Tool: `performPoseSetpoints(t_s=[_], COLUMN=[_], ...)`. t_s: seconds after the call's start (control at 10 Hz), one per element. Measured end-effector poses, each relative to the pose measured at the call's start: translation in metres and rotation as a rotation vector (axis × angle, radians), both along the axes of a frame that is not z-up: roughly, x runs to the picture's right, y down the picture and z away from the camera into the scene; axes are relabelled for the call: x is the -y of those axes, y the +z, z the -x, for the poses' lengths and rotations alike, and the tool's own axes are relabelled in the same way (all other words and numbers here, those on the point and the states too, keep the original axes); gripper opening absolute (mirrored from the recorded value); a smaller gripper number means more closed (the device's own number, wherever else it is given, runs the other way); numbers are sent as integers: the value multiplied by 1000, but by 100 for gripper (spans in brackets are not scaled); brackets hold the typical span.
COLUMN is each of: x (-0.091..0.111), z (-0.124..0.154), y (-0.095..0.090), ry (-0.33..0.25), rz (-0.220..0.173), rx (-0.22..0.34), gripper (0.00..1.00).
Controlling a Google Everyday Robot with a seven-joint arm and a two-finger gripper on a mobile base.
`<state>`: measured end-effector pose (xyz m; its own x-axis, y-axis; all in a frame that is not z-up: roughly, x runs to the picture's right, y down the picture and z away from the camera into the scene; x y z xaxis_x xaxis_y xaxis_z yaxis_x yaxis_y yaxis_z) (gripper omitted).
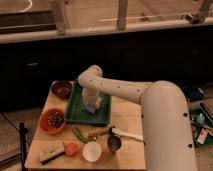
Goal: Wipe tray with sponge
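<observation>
The green tray (pixel 75 111) lies on the wooden table, left of centre. My white arm reaches in from the right and bends down over the tray. The gripper (pixel 91 106) points down onto the tray's right half. A small pale whitish-blue sponge (pixel 91 108) sits at the gripper's tip over the tray floor.
A dark bowl (pixel 62 89) stands behind the tray to the left, and an orange bowl (pixel 52 120) in front left. In front of the tray are a green vegetable (pixel 79 134), a knife (pixel 125 134), a white cup (pixel 92 151), a metal cup (pixel 114 143) and a tan block (pixel 51 152).
</observation>
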<state>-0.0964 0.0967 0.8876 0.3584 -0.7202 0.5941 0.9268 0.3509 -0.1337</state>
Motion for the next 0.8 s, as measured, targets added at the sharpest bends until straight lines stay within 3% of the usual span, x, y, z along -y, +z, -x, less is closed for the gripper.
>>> performPoseSetpoints(t_s=[0.4,0.8], x=[-11,-21], z=[22,-15], y=[-1,0], ry=[-50,-24], rz=[26,44], rx=[46,9], gripper=[0,0])
